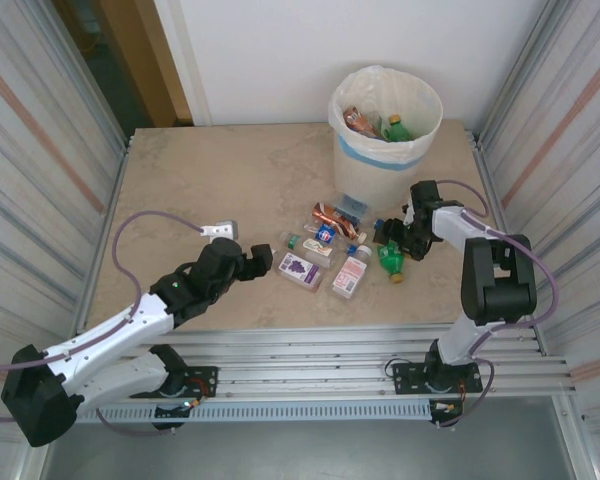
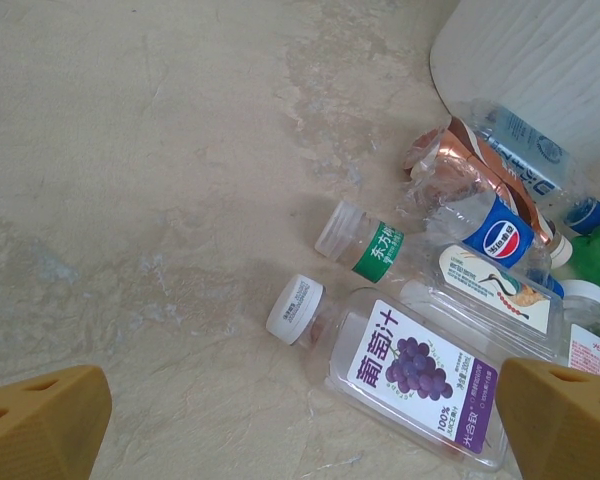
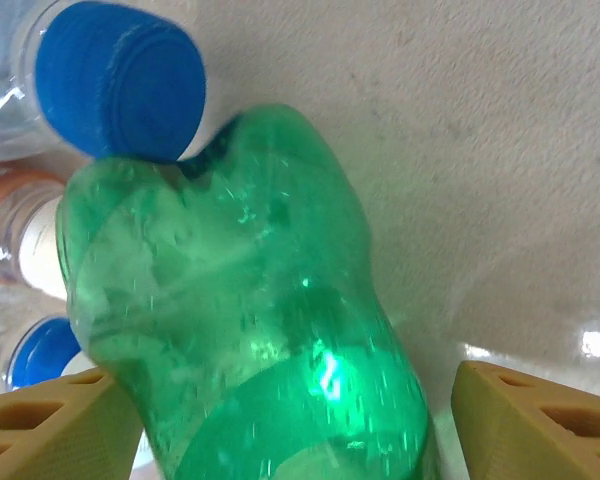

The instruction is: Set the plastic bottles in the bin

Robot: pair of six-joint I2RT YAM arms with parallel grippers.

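The right pincer straddled the green bottle lying on the table. It was spread and not yet pinching, apparently lining up a grasp. The left pincer hovered, spread wide.

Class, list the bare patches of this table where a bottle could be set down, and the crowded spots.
Bare: the table at far left, from the left wall to the bin; the near strip before the plastic bottles. Crowded: mid-right, bottles packed between the left gripper and right gripper.
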